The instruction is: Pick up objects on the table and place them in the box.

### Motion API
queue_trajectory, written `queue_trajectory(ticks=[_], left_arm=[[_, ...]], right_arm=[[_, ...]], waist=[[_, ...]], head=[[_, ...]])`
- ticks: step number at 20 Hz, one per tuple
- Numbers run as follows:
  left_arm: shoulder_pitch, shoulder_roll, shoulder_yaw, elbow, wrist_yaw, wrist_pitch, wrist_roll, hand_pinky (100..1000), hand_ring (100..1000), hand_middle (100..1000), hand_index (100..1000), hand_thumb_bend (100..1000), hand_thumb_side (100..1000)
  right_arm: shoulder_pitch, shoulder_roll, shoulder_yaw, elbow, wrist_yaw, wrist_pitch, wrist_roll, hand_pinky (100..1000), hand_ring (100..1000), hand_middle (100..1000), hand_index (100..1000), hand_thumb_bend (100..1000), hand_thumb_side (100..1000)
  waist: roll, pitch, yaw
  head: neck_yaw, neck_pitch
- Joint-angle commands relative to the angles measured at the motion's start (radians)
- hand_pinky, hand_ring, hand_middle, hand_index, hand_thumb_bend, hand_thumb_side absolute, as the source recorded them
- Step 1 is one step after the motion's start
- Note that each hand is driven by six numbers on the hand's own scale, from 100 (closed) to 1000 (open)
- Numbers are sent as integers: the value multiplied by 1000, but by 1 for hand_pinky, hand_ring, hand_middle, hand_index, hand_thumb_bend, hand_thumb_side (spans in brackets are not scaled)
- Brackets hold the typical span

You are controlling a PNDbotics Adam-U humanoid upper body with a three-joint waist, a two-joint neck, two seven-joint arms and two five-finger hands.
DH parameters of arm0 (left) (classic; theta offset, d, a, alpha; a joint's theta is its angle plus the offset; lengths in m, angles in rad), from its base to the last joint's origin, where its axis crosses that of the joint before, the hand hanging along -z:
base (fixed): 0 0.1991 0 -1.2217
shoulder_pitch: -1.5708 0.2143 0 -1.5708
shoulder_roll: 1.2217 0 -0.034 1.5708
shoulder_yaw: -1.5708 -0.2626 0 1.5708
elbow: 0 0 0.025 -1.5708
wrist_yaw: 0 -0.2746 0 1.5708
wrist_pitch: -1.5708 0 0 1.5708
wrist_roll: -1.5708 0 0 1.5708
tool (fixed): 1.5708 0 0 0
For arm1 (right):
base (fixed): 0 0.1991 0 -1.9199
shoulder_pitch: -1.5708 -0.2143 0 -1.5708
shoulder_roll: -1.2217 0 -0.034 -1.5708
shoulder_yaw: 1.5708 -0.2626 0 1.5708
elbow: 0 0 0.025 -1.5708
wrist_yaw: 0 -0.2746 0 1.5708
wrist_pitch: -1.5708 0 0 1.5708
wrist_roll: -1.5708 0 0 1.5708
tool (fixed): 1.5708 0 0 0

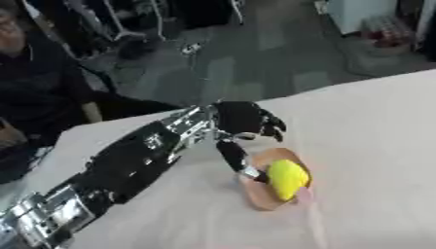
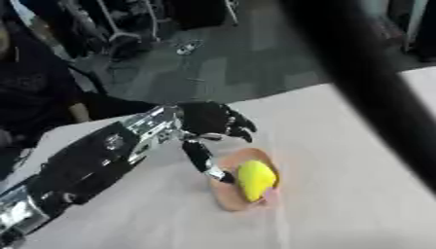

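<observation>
A yellow rounded object (image 1: 287,179) lies on top of a flat tan oval piece (image 1: 264,194) on the white table (image 1: 374,146). My left hand (image 1: 243,121) hovers just behind and left of them. Its fingers (image 1: 274,127) are curled downward, while the thumb (image 1: 233,156) stretches down and stops just short of the left edge of the yellow object. Nothing is clasped in the hand. The left arm (image 1: 128,165) runs in from the lower left. No box shows in either view, and the right hand cannot be made out.
A broad dark blurred band (image 2: 374,92) crosses the right eye view from the top to the right edge. A person in dark clothes (image 1: 34,82) sits beyond the table's far left corner. The table's far edge (image 1: 340,87) runs diagonally; grey floor lies behind.
</observation>
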Motion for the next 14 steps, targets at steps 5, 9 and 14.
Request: queue_trajectory(ticks=[5, 9, 14], left_arm=[[66, 160, 82, -163, 102, 93, 12, 677, 834, 864, 834, 481, 1000], [181, 245, 116, -311, 200, 166, 20, 665, 816, 859, 835, 460, 997], [402, 272, 216, -527, 370, 333, 108, 601, 732, 833, 840, 470, 952]], right_arm=[[78, -18, -25, -13, 65, -236, 214, 255, 445, 446, 536, 100, 1000], [150, -8, -28, -13, 134, -257, 190, 252, 445, 447, 536, 100, 1000], [246, 27, -27, -13, 269, -280, 133, 249, 445, 449, 538, 100, 1000]], waist=[[-45, -44, 63], [-71, -63, 113], [-112, -75, 184]], head=[[-19, 8], [-19, 18], [-52, 31]])
